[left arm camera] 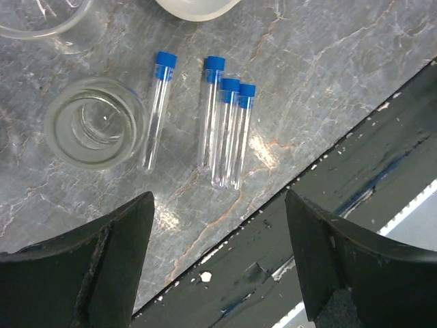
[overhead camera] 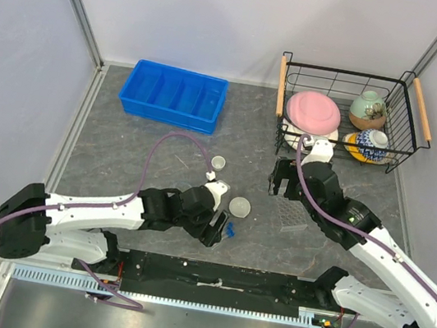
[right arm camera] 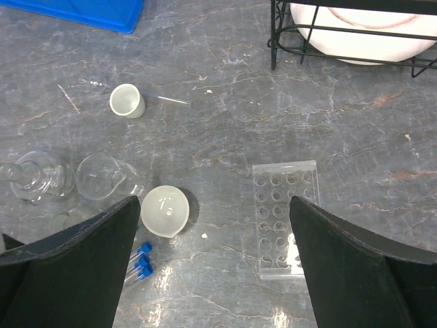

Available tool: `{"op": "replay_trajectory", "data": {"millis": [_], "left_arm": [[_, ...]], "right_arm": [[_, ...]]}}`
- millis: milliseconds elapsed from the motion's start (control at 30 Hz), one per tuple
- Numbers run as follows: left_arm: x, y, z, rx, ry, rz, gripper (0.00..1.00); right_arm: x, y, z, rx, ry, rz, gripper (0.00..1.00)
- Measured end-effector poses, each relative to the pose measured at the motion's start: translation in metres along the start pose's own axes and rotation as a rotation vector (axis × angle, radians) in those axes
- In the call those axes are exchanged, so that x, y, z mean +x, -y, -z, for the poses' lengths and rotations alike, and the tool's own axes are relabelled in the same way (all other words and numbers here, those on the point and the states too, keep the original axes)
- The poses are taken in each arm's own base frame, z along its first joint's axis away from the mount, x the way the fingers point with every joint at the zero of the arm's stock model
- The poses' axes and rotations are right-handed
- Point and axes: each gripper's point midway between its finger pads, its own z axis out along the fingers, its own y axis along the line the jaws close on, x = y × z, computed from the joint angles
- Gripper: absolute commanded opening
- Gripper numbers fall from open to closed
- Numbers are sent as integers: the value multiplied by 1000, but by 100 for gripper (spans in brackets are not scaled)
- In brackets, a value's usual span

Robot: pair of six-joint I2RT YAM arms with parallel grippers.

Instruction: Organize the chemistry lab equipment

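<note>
Here the left gripper [left arm camera: 220, 198] hangs wide open and empty, the four blue-capped tubes [left arm camera: 224, 133] lying flat, it seems, just ahead of its jaws.

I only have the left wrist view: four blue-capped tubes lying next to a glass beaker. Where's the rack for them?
Observer: The clear rack lies flat on the table, to the right of the tubes, below the right fingers, which are open.
Operator: Any tubes in it already?
Observer: No, the right wrist view shows no tubes standing in it.
Operator: Is there any other container around?
Observer: Yes, a blue bin with dividers sits at the back left.
</note>
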Motion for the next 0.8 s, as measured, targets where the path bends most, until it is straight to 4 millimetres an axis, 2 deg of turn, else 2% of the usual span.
{"op": "replay_trajectory", "data": {"millis": [133,300,567,800], "left_arm": [[-1,-6,-4,-29,19,2,84],[-2,-12,-10,-56,36,4,84],[0,-35,-19,-123,33,40,84],[-1,-46,-24,-147,36,63,77]], "right_arm": [[0,-3,2,-25,5,-10,98],[11,-3,-1,-28,-22,-7,98],[17,1,1,-31,-23,-7,98],[17,1,2,-32,-21,-8,98]]}}
